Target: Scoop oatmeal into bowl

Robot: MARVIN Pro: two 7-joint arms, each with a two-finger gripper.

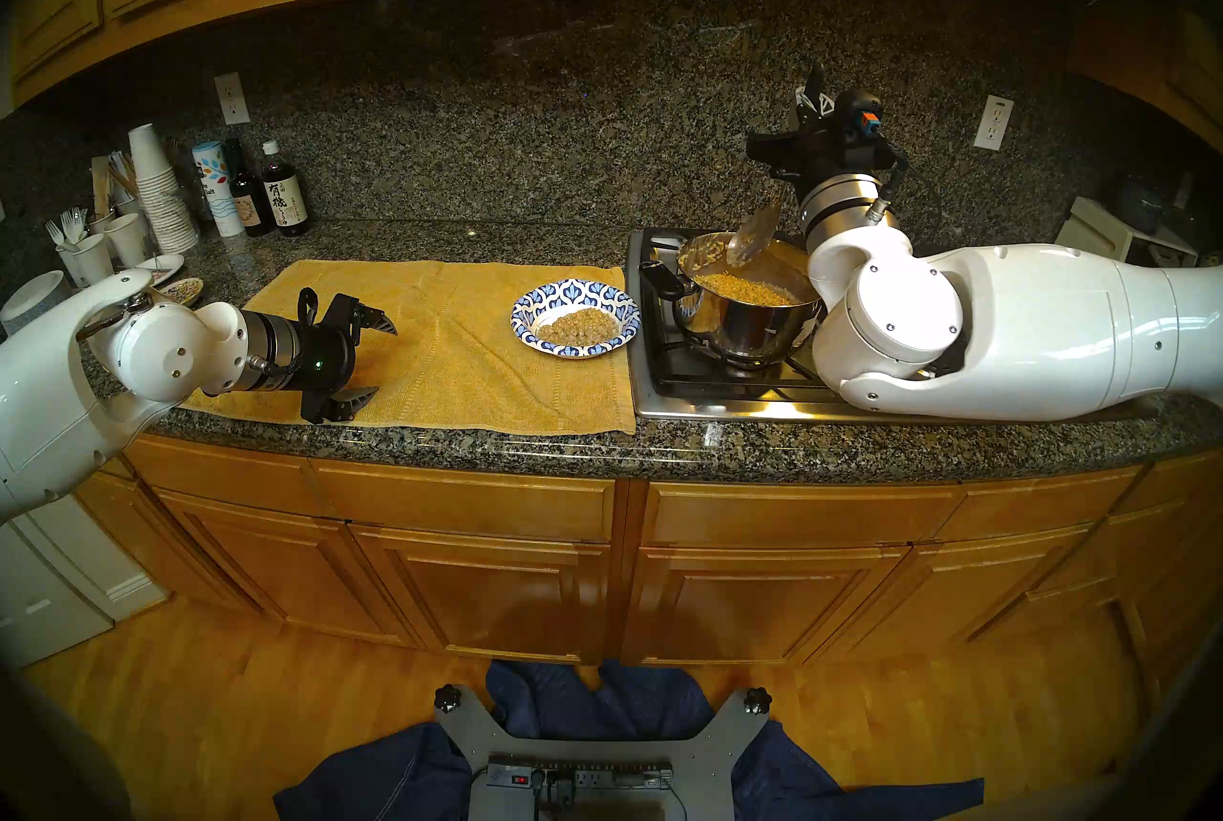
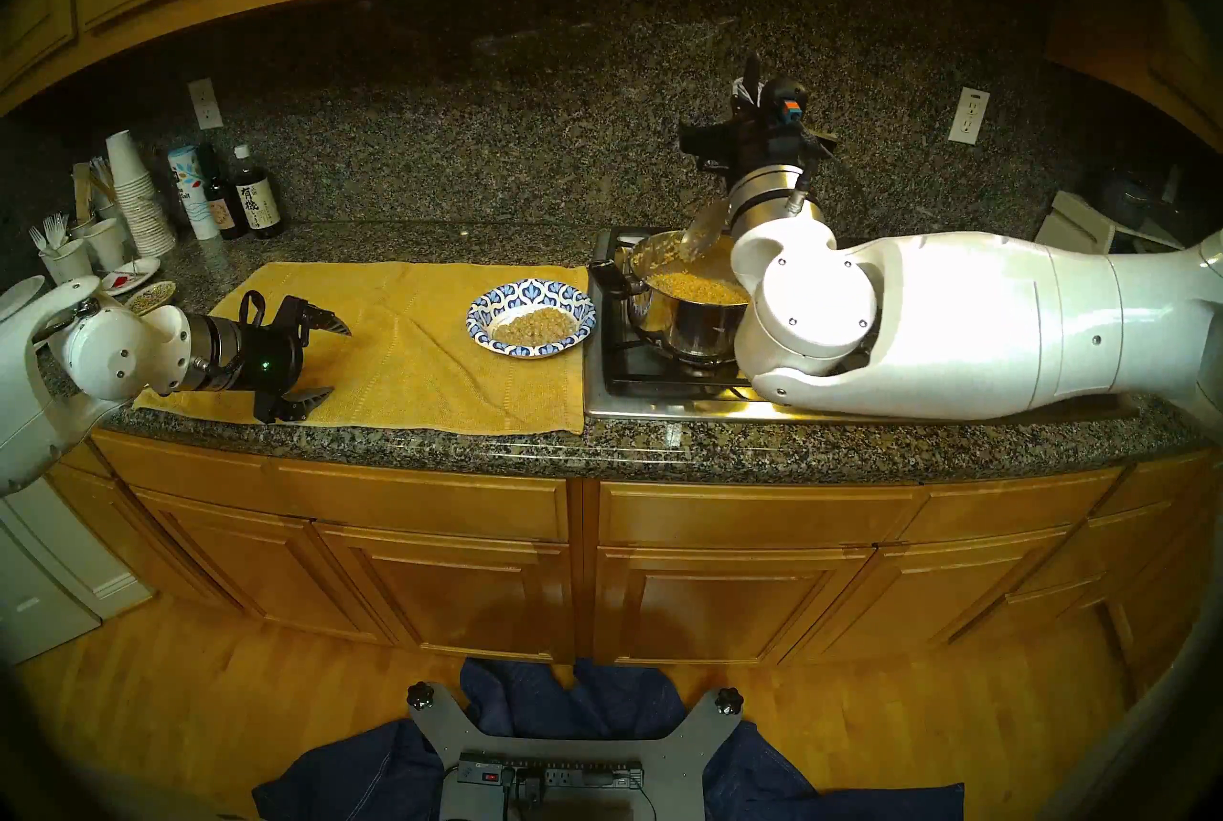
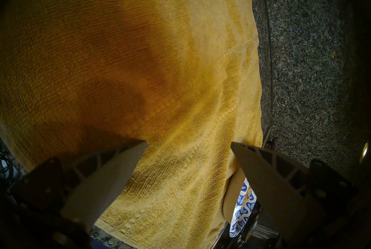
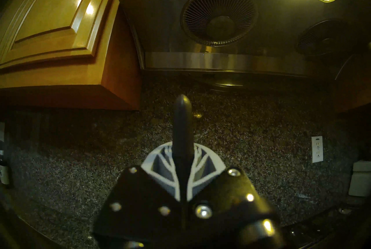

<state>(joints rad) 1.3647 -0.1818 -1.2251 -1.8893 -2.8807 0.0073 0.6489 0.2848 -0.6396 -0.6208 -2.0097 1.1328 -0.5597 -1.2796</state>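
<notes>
Roomily, the yellow towel (image 1: pixel 456 343) lies bare between the left gripper (image 1: pixel 374 360) and the bowl (image 1: pixel 576 315), which sits at the towel's right edge beside the stove (image 1: pixel 715 383). That gripper hovers spread wide, holding nothing. The right gripper (image 4: pixel 183 164) points upward, clamped on a dark handle, apparently of the spoon (image 1: pixel 754 234) whose head tilts above the pot (image 1: pixel 748 303). Oatmeal (image 1: pixel 579 327) fills the bowl's centre; more lies in the pot.
</notes>
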